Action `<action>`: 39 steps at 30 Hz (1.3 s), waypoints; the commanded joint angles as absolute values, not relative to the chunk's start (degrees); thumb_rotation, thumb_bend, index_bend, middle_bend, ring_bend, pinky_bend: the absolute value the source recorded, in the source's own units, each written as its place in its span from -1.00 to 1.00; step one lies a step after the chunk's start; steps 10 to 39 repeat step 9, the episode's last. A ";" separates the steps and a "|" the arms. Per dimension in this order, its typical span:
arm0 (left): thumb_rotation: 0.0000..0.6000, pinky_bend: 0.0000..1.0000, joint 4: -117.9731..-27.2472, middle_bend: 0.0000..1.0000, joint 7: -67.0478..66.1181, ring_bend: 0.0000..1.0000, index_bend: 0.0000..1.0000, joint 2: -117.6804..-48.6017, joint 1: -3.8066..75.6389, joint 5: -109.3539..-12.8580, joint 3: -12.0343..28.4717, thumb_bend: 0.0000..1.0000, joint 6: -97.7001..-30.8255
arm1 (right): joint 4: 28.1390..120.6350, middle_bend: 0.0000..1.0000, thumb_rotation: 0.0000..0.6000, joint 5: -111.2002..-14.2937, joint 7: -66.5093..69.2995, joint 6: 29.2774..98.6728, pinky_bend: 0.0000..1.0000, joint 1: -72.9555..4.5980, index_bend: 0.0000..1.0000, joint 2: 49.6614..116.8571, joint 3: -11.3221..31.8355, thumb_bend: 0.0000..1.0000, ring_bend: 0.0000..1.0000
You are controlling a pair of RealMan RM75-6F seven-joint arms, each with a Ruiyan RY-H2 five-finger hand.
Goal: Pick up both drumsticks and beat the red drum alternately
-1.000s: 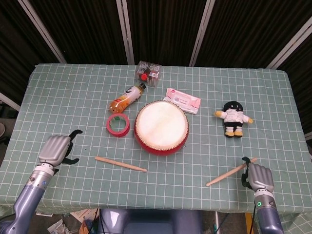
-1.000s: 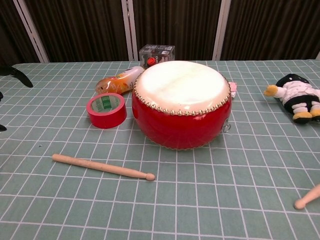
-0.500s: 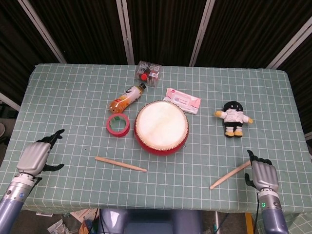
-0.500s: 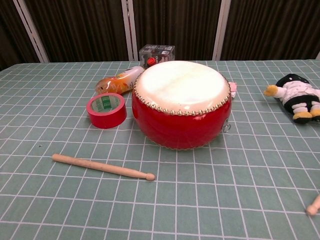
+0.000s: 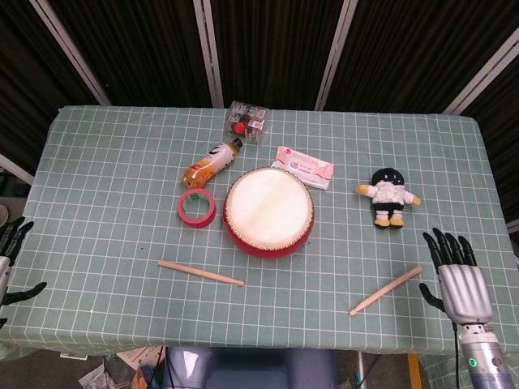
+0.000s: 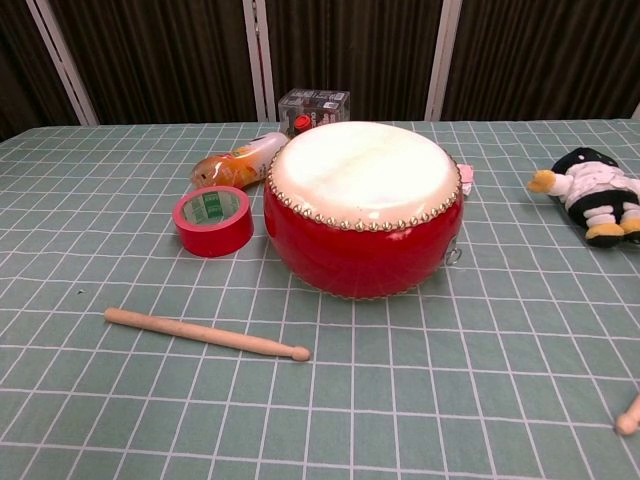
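The red drum with its pale skin stands in the middle of the table. One wooden drumstick lies in front of it to the left. The other drumstick lies front right, only its tip showing in the chest view. My right hand is open with fingers spread, just right of that stick and not touching it. My left hand is at the head view's left edge, off the table, fingers spread and empty. Neither hand appears in the chest view.
A red tape roll and an orange bottle sit left of the drum. Behind it are a clear box and a pink packet. A plush toy lies to the right.
My right hand let go of the right drumstick, opened and drew back to the right. My left hand pulled back left, off the table edge. The right stick shifted slightly right.
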State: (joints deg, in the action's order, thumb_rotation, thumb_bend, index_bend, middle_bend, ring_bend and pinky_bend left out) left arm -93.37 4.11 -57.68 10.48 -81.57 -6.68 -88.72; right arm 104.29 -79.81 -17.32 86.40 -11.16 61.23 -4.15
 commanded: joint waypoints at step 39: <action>1.00 -1.00 -85.64 -1.00 9.46 -1.00 -1.00 -59.64 6.21 -82.54 -4.11 -0.87 -92.46 | 93.24 -1.00 1.00 -87.08 -6.37 91.44 -1.00 -6.18 -1.00 63.25 -4.63 -0.36 -1.00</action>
